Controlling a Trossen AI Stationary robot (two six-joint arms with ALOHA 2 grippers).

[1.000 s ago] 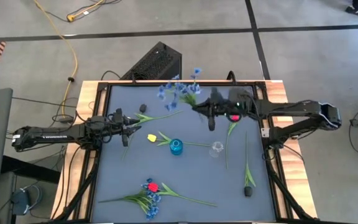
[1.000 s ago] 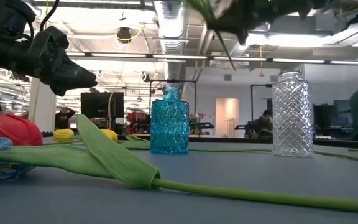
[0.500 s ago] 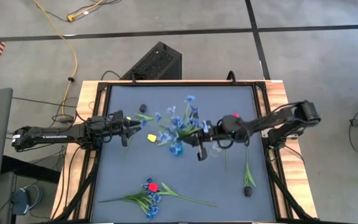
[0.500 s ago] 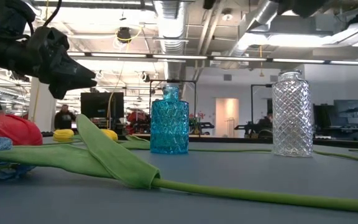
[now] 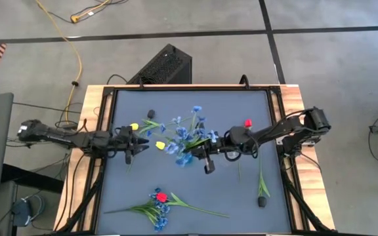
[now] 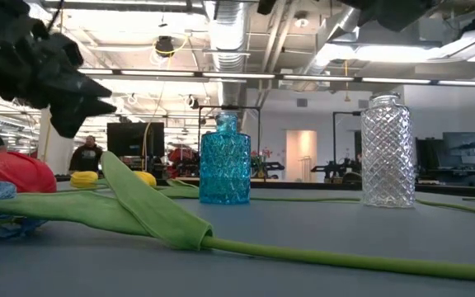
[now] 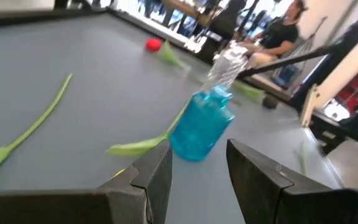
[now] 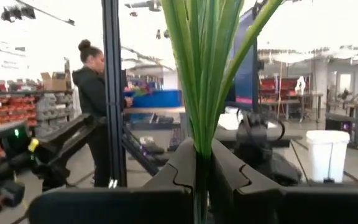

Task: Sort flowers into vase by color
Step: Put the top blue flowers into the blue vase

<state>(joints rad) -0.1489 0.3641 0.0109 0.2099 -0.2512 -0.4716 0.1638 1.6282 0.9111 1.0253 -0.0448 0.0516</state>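
Note:
My right gripper is shut on a spray of tiny blue blossoms, held over the blue glass vase in the middle of the table. The clear glass vase stands to its right. My left gripper is open and hovers left of the blue vase, fingers pointing at it. Two yellow tulips lie near it. One red tulip lies behind the right arm. Another red tulip lies with a second blue spray at the near edge. My right gripper pinches the spray's bunch of green stems between its two fingers, coming level from the table's right with the fingers across the stems. The stems rise above the fingers and the blossoms spread over the blue vase. The spray is lifted clear of the table.
Loose green stems and leaves lie on the right half of the dark mat, and a long leaf lies near the low camera. Small black objects sit on the mat. People stand beyond the table.
My right gripper has carried the blue spray from the table's far side toward the near and left, ending over the blue vase. The spray has stayed lifted and shut in the fingers. My left gripper has tipped a little and stayed left of the vase.

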